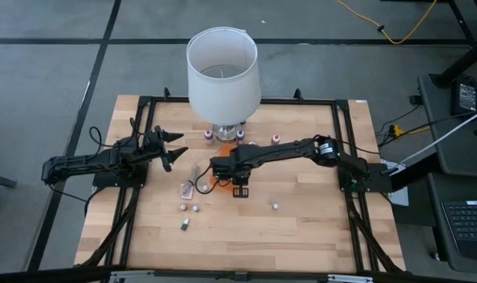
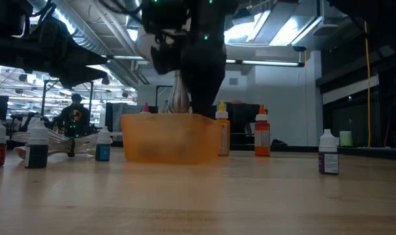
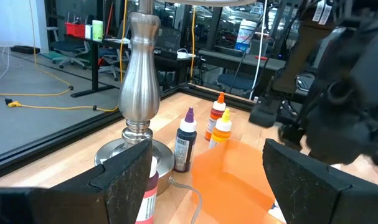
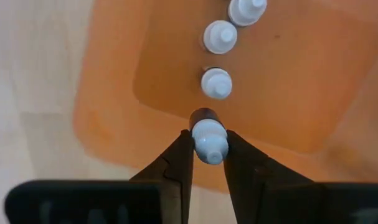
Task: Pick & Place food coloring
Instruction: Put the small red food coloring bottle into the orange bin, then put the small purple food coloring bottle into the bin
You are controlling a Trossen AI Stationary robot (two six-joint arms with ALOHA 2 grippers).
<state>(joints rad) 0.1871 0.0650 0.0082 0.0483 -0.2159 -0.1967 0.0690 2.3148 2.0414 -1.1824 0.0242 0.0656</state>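
Note:
The food coloring bottles are tiny droppers. Three white-capped ones [image 4: 217, 84] stand in a row in the orange tray [image 1: 208, 186]. Others [image 1: 209, 137] stand loose on the table: near the tray [image 1: 183, 207], to its right [image 1: 276, 206] and by the lamp. My right gripper [image 4: 208, 142] hangs over the tray's edge, pointing down, shut on one bottle. My left gripper [image 1: 177, 149] waits open, left of the lamp base, touching nothing. In its wrist view a purple-capped bottle [image 3: 185, 143] and two orange ones [image 3: 218, 121] stand beyond it. My right gripper pinches a dark-bodied bottle by its white cap [image 4: 208, 134] between the two fingers [image 4: 179, 155], from above, pointing down. The bottle is upright below the fingers, over the orange tray's rim. Whether its bottom rests on the tray cannot be told.
A lamp with a white shade [image 1: 222, 71] and metal base [image 3: 139, 93] stands at the far middle of the table. The lamp's bundled clear cord [image 1: 192, 179] lies left of the tray. A black frame [image 1: 344, 157] borders the table. Bare wood shows along the near edge.

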